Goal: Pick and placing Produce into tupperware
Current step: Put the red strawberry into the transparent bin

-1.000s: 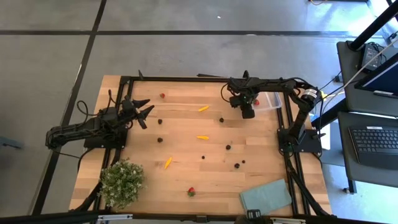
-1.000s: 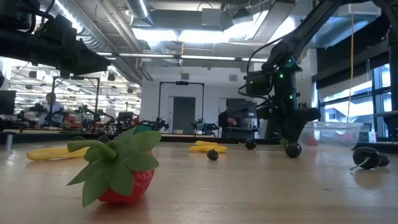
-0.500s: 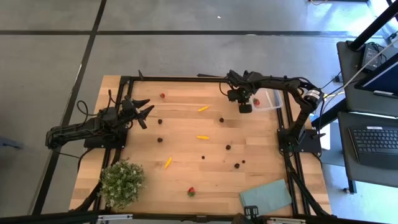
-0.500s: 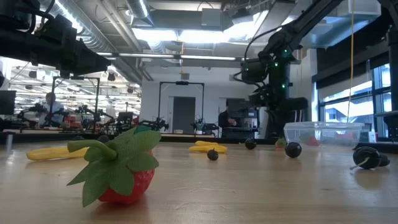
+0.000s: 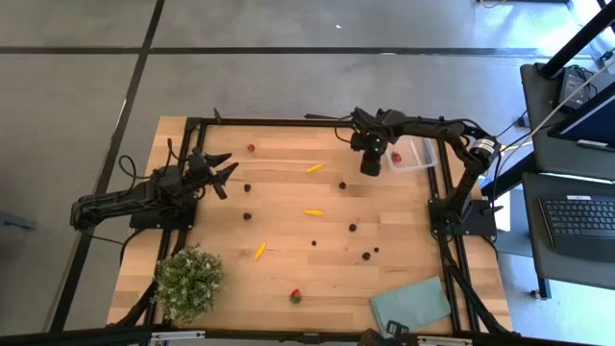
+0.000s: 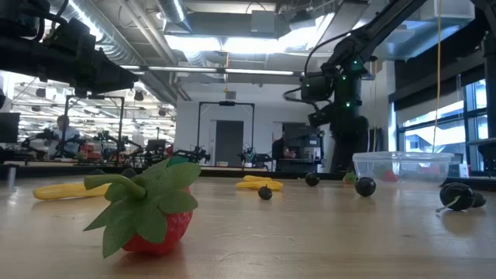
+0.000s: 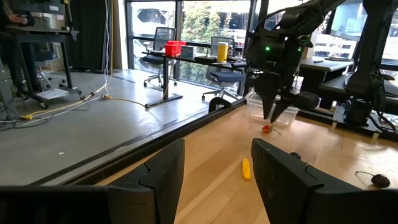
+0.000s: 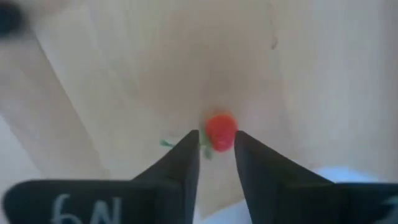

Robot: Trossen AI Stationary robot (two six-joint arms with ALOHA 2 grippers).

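Two fingers of the right gripper (image 8: 216, 155) stand slightly parted, a blurred red strawberry (image 8: 220, 132) just beyond their tips. Beside it sits the tupperware (image 5: 413, 154), partly hidden. Left gripper (image 5: 223, 169) waits spread, well apart.

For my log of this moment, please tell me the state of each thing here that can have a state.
Left gripper: open, empty, over the table's left side.
Right gripper: nearly closed, a small strawberry at its fingertips; whether it is gripped cannot be told.
Clear container: lid off, upright at the table's right edge, something red inside.
Big strawberry: lying on the table.
Yellow slice: lying loose.
Plant: upright.
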